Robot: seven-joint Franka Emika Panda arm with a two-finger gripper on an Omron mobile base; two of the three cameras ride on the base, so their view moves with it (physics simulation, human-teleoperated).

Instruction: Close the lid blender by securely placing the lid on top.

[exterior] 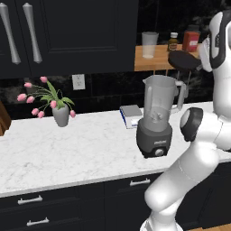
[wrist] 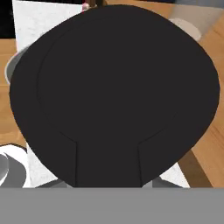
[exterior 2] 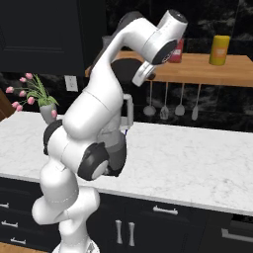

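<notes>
The blender [exterior: 155,117] stands on the white marble counter [exterior: 67,149], its dark base and knob facing front and its translucent jar open at the top. The black round lid [exterior: 184,59] hangs level in the air, just above and to the right of the jar rim, in front of the wooden shelf. My gripper [exterior: 199,63] is shut on the lid's right edge. In the hand view the lid [wrist: 113,96] covers nearly everything, with its tab pointing toward the hand. From the right base view the lid [exterior 2: 123,69] peeks out behind my arm.
A wooden shelf [exterior: 155,63] behind the blender carries a clear tumbler [exterior: 150,44], a small jar [exterior: 173,41] and a red bottle [exterior: 191,38]. A white box [exterior: 131,116] lies behind the blender. A vase of pink tulips [exterior: 60,115] stands left. Utensils [exterior 2: 164,104] hang under the shelf.
</notes>
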